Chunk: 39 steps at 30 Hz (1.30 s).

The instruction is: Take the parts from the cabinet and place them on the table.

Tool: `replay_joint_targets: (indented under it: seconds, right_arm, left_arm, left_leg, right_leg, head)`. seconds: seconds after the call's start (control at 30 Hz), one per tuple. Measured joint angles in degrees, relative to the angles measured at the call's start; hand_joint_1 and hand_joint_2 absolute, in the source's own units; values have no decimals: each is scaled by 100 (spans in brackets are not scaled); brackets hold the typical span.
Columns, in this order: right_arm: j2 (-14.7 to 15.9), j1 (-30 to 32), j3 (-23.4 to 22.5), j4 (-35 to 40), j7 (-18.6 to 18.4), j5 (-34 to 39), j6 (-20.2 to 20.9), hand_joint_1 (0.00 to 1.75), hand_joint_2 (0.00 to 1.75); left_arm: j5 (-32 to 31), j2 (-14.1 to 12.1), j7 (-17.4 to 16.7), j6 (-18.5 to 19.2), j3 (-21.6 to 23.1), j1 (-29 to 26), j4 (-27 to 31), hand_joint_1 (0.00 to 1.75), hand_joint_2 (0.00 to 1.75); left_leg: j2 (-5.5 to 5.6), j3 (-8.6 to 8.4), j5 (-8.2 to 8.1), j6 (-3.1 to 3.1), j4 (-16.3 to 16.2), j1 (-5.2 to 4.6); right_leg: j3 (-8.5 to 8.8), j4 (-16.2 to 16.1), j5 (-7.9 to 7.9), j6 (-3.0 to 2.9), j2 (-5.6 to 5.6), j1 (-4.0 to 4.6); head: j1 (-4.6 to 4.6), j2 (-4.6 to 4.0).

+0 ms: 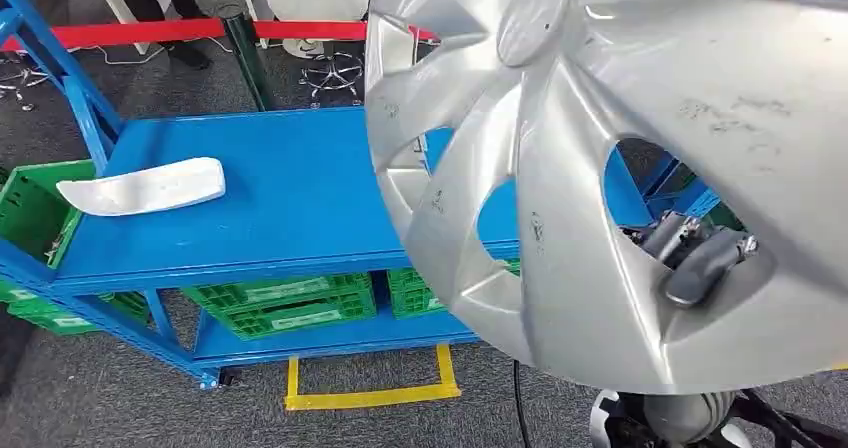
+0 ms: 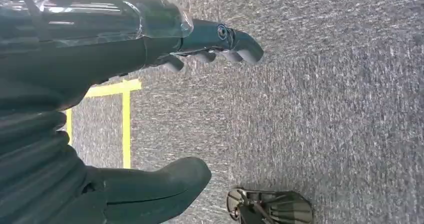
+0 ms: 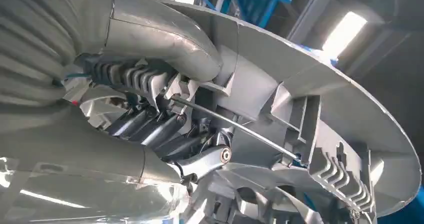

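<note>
- Silver wheel cover (image 1: 620, 168) held up in the right hand (image 1: 700, 258), close to the head camera, face toward the camera and tilted, with dark fingers showing through one spoke opening.
- From the right wrist view, thumb (image 3: 165, 44) pressed over the cover's ribbed back and fingers (image 3: 155, 129) hooked through the opening: a firm grasp on the wheel cover (image 3: 340, 109), well off centre toward the rim, most of the disc spreading away from the hand toward the right of that view.
- Blue counter (image 1: 290, 198) lying ahead of and below the right hand, off to its left; cover carried in the air, its lower edge overlapping the counter's near right corner in the head view, not resting on it.
- White curved part (image 1: 145, 185) already lying on the counter, well apart from the right hand, toward the far left end.
- Left hand (image 2: 210, 44) hanging over grey carpet with fingers apart, released, holding nothing; right hand plainly the one for the placing.
- Likely next: swing left and lower the disc flat onto the bare blue surface between the hand and the white part.
- Green crates (image 1: 285, 303) on the shelf under the counter.
</note>
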<state>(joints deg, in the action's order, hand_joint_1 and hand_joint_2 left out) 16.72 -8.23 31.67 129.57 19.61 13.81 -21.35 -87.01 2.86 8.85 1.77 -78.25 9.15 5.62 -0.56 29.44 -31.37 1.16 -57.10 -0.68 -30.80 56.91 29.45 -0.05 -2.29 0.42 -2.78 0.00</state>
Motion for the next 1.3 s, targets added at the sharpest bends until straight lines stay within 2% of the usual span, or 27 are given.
replay_joint_targets:
  seconds: [0.4,0.8,1.03,1.2,1.3]
  right_arm:
    - [0,694,-87,-18,151,271,123,175,175]
    - [-2,900,-131,-112,245,363,173,175,175]
    - [-2,913,-256,-162,229,369,214,175,175]
    - [-2,927,-334,-179,201,415,214,175,175]
    - [-2,928,-358,-179,201,413,214,175,175]
  left_arm:
    - [2,15,192,-22,-144,10,-2,0,175]
    - [-7,20,221,-35,-190,15,-2,0,175]
    - [-44,79,407,-92,-192,17,-2,0,175]
    - [-59,114,413,-114,-192,18,-2,0,175]
    - [-61,120,413,-118,-192,18,-2,0,175]
  left_leg:
    - [9,3,-1,0,0,0]
    - [1,1,-2,-3,0,1]
    - [-10,1,-2,-2,-1,0]
    - [-19,1,-16,20,-13,-29]
    - [-26,3,-24,45,-21,-52]
  right_leg:
    - [-1,0,4,2,-3,0]
    - [-1,0,4,1,-1,0]
    - [-1,-1,4,2,1,0]
    - [-1,-8,-3,14,0,-27]
    - [0,-8,-10,41,-2,-40]
  head:
    - [-2,0]
    - [2,0]
    - [4,0]
    - [15,0]
    - [17,0]
